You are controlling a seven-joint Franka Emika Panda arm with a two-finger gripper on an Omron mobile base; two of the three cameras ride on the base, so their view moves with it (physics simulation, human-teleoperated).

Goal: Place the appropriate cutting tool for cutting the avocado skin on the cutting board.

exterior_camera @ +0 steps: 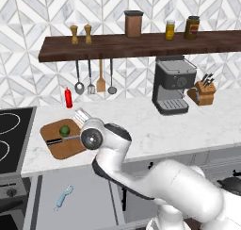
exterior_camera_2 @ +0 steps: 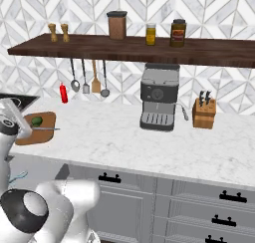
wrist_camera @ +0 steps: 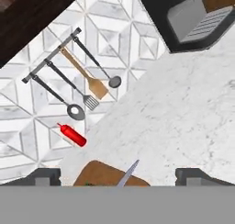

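Note:
The brown cutting board [exterior_camera: 63,149] lies on the marble counter beside the stove. On it rests the small green avocado [exterior_camera: 64,129], and just in front of it the cutting tool [exterior_camera: 66,138], a knife with a black handle and a silver blade, lies flat. From the right side the same board [exterior_camera_2: 45,136], avocado [exterior_camera_2: 36,120] and knife blade [exterior_camera_2: 46,129] are seen. My gripper [exterior_camera: 81,115] hovers over the board's right end, open. In the hand view the gripper [wrist_camera: 118,177] has its fingertips [wrist_camera: 43,176] far apart, holding nothing, above the blade tip [wrist_camera: 130,171] and the board [wrist_camera: 98,175].
A red bottle [exterior_camera: 68,98] stands at the wall behind the board. Utensils [exterior_camera: 94,80] hang under the shelf. A coffee machine [exterior_camera: 172,85] and a knife block [exterior_camera: 202,92] stand to the right. The stove [exterior_camera: 12,130] is at the left. A light-blue peeler [exterior_camera: 63,197] lies low, below the counter edge.

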